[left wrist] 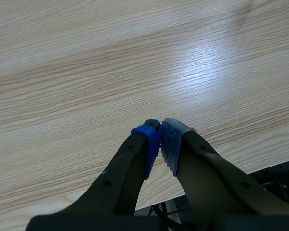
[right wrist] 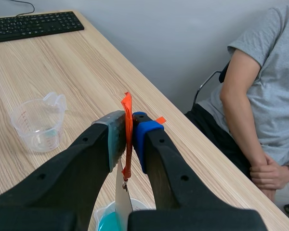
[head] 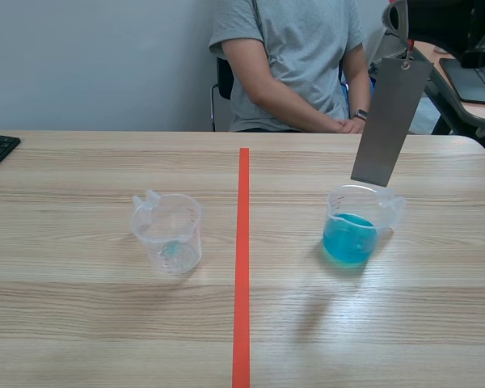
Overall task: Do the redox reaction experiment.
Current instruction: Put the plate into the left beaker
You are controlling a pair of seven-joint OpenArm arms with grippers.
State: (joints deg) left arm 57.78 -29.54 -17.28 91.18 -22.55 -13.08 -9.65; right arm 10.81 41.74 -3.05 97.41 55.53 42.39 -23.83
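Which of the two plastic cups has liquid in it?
The cup under the hanging metal strip holds blue liquid; the other cup looks empty.

The right tool (right wrist: 129, 132) pinches an orange strap (right wrist: 127, 103), its metal strip (right wrist: 122, 199) hanging above the blue-liquid beaker (right wrist: 106, 224).

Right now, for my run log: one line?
right jaws: shut on orange strap | metal strip: over blue beaker | left jaws: shut, empty

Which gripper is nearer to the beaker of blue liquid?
Right. The right gripper is above the beaker, holding the metal plate by its orange tag; the left gripper is shut over bare table.
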